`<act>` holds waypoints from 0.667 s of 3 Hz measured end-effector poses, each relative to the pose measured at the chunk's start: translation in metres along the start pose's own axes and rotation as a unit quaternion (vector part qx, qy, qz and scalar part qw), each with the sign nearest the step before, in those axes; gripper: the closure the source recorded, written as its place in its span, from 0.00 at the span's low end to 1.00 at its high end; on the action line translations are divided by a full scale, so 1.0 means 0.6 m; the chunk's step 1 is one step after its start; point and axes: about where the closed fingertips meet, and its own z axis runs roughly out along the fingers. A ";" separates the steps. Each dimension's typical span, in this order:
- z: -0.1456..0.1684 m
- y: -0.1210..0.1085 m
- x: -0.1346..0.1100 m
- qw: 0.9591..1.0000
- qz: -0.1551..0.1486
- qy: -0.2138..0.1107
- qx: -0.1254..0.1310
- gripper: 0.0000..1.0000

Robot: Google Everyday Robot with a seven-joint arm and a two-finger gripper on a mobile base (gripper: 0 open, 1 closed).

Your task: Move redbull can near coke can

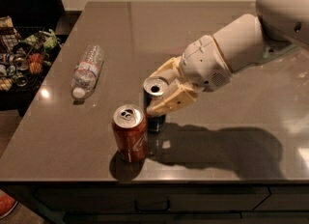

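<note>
coke can (pixel 130 133) red | redbull can (pixel 155 88) dark, silver-topped | end effector (pixel 151 95) cream, around it

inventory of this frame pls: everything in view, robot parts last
redbull can: 1, blue and silver, upright, just behind the coke can, between the gripper's fingers
coke can: 1, red with silver top, upright, near the table's front edge
plastic bottle: 1, clear with white cap, lying on its side, left part of the table
table: 1, dark grey-brown top
basket: 1, dark, off the table's left edge, holding mixed packets
arm: 1, white, reaching in from the right
gripper: 1, beige, mid-table, opening around the redbull can
</note>
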 end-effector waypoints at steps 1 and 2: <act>0.002 0.005 0.013 1.000 0.000 -0.005 -0.009 0.06; 0.003 0.006 0.013 1.000 0.000 -0.005 -0.010 0.00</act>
